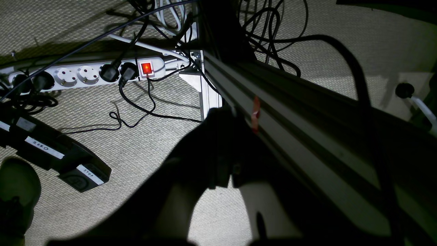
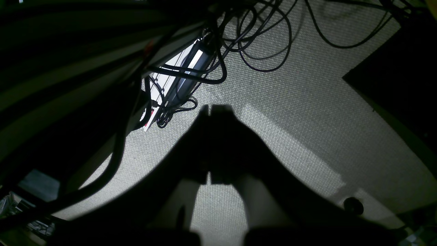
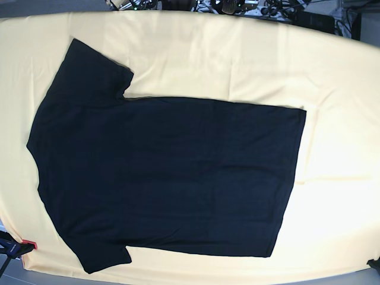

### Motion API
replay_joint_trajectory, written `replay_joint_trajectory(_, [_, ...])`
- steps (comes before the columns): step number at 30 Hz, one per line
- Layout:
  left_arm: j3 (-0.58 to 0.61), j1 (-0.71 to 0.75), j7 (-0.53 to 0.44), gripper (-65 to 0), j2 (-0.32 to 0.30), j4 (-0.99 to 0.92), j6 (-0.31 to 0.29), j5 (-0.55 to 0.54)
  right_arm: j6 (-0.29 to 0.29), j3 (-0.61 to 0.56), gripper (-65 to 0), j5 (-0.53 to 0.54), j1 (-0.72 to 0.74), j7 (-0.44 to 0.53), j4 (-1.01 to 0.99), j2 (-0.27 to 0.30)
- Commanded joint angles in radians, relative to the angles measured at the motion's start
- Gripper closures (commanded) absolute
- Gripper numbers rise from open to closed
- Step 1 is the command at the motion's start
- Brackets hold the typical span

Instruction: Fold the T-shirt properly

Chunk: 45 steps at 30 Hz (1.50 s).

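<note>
The black T-shirt lies spread flat on the pale yellow table, plain side up. Its sleeves point up and down at the left end in the base view and its hem runs down the right. Only a little of the arms shows in the base view. In the left wrist view my left gripper hangs below the table over the carpet, jaws shut on nothing. My right gripper in the right wrist view is likewise down over the floor, dark against the carpet, jaws together and empty.
A white power strip with a lit red switch lies on the carpet among black cables. An aluminium frame rail runs beside the left gripper. Cables and a dark box sit near the right gripper.
</note>
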Motion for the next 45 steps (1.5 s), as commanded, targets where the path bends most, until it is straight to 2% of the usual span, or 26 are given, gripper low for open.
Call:
replay_joint_trajectory(1, [-0.004,0.002,-0.006,0.0,0.003,0.007,-0.012,-0.002,0.003,0.002,0.0,0.001,0.000,0.004,0.010,0.003])
replay_joint_trajectory(33, [-0.004,0.002,0.000,0.0,0.003,0.007,-0.012,-0.001,0.004,0.002,0.0,0.004,0.000,0.004,0.010,0.002])
replay_joint_trajectory(34, [-0.004,0.002,0.021,0.0,0.003,0.007,-0.012,0.005,0.014,0.002,0.0,0.003,-0.001,0.003,0.010,0.003])
replay_joint_trajectory(37, [-0.004,0.006,0.152,0.0,0.003,0.037,-0.018,0.076,0.095,0.002,0.0,0.004,-0.010,-0.050,0.010,0.003])
replay_joint_trajectory(40, [-0.004,0.037,0.247,0.0,0.003,0.102,-0.066,0.092,0.129,0.002,0.0,0.005,-0.042,-0.077,0.010,0.014])
replay_joint_trajectory(43, [0.006,0.098,0.298,0.0,-0.011,0.179,-0.085,0.085,0.183,0.002,0.0,0.011,-0.105,-0.115,0.037,0.026])
replay_joint_trajectory(45, [0.037,0.147,0.310,0.0,-0.031,0.227,-0.087,0.056,0.199,0.002,0.0,0.011,-0.162,-0.111,0.080,0.038])
